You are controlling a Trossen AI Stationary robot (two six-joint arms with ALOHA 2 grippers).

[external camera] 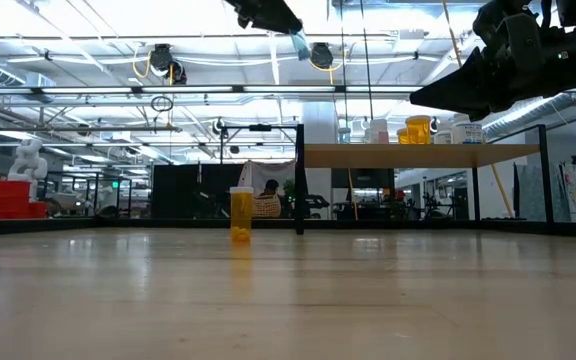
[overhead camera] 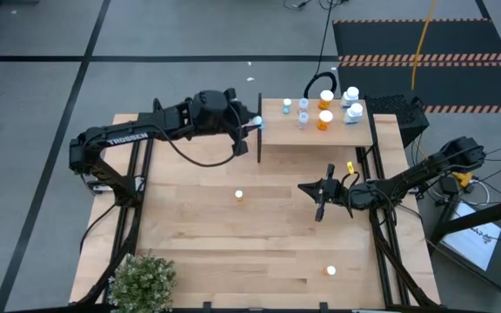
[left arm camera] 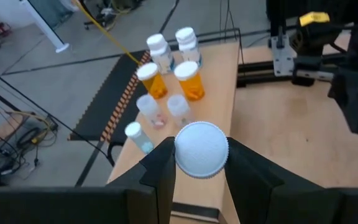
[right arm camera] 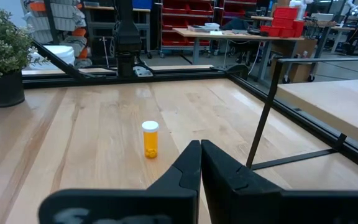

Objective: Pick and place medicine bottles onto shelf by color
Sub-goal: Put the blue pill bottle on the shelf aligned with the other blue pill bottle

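While the left gripper [left arm camera: 199, 167] hangs over the shelf's [overhead camera: 278, 132] left end clamped on a white-capped bottle [left arm camera: 201, 149], seven bottles stand there already; the right gripper [right arm camera: 200, 163] – fingers together – hovers mid-table.

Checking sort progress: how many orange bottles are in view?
4. Two stand on the shelf: one near its back, one nearer the front. Two remain on the table: one mid-table, one near the front right. None seems hidden.
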